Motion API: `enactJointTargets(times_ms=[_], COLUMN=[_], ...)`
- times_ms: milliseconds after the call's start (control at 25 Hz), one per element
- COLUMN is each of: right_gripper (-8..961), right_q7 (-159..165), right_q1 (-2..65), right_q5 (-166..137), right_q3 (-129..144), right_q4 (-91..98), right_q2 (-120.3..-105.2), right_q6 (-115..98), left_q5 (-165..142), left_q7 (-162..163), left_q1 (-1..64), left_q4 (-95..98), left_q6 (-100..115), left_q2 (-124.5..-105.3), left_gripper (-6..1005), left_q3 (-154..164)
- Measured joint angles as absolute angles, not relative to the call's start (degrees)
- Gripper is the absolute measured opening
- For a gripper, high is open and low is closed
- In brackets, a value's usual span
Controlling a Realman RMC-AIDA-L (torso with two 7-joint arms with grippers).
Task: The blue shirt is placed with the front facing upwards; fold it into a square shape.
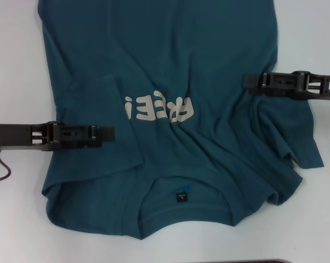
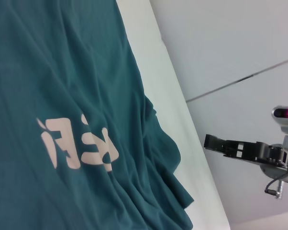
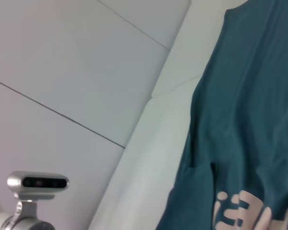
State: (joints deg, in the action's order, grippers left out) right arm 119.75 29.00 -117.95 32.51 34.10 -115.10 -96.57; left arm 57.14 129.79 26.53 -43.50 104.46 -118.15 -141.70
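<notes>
Nearest the head camera lies the collar of the blue shirt [image 1: 176, 109], its small dark neck label [image 1: 181, 196] just inside the neckline, the garment spread front-up on the white desk [image 1: 17, 66] with the cream lettering [image 1: 158, 108] across the chest.

The left gripper [image 1: 102, 133] reaches in sideways over the shirt's left sleeve region, its tips beside the lettering; whether those fingers are clenched or released I cannot tell, and no cloth looks lifted there. The right gripper [image 1: 250, 81] hangs over the opposite side, its tips just at the bunched folds near the right sleeve [image 1: 296, 153]; its state is equally unclear.

Outward from the right fingers the fabric is rumpled and the sleeve trails away. The risk, as I judge it, is uneven folding: the right fingers may catch only one layer of that bunched cloth, or the two arms, set at different heights along the shirt, may drag it askew.
</notes>
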Motion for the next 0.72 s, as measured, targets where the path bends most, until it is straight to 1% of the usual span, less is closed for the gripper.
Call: enactJointTargets(times_ms=[320,400,480,520,560,600,640,720], right_gripper=[912,912,913,913,913,913,913,913], right_q7=[116.9,117.9,120.2,121.8,123.5,127.3,127.3,130.8], right_q1=[28.6,28.5,28.0,27.6,27.1,26.2,26.2,25.2], right_q5=[-118.5,-119.3,-120.2,-120.5,-120.7,-120.8,-120.8,-121.2], right_q3=[30.9,30.8,30.7,30.6,30.5,30.3,30.3,30.2], right_q4=[34.1,34.2,34.4,34.5,34.5,34.5,34.5,34.6], right_q2=[-114.53,-113.92,-112.71,-111.84,-110.84,-108.99,-108.99,-107.19], right_q6=[-96.5,-96.5,-96.4,-96.3,-95.8,-94.9,-94.9,-94.2], left_q5=[57.3,57.4,57.3,57.3,57.3,57.3,57.3,57.3], left_q7=[130.1,130.2,130.2,130.3,130.3,130.3,130.3,130.3], left_q1=[25.2,25.1,25.1,25.1,25.0,25.0,25.0,24.9], left_q4=[-43.5,-43.5,-43.5,-43.5,-43.5,-43.5,-43.5,-43.5], left_q6=[104.6,104.6,104.6,104.5,104.4,104.4,104.2,104.0], left_q2=[-118.13,-118.13,-118.13,-118.13,-118.13,-118.13,-118.13,-118.13], left_gripper=[815,815,815,815,815,815,815,815], left_q3=[-142.2,-142.5,-142.8,-142.8,-142.9,-142.9,-142.9,-143.0])
